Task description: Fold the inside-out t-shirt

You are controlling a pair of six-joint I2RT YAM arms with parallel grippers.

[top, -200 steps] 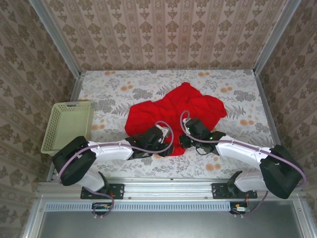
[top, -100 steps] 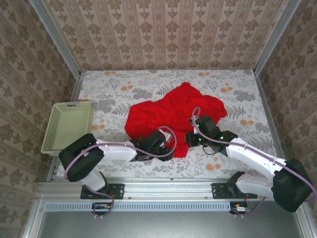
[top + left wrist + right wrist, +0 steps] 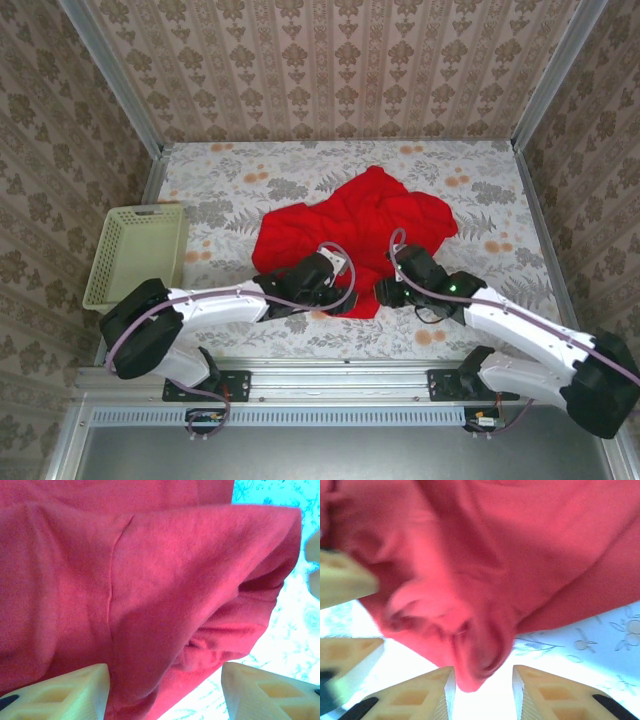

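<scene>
Inside-out t-shirt [image 3: 520, 555] edge bunched just beyond right end effector [image 3: 482, 679].

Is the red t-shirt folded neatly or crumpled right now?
Crumpled: the t-shirt lies in an irregular, wrinkled heap, with no straight folded edges.

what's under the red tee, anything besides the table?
Beneath the near edge of the red t-shirt, the floral table cover shows past the hanging folds. Whatever lies under the crumpled middle is covered by cloth, so it cannot be told.
</scene>
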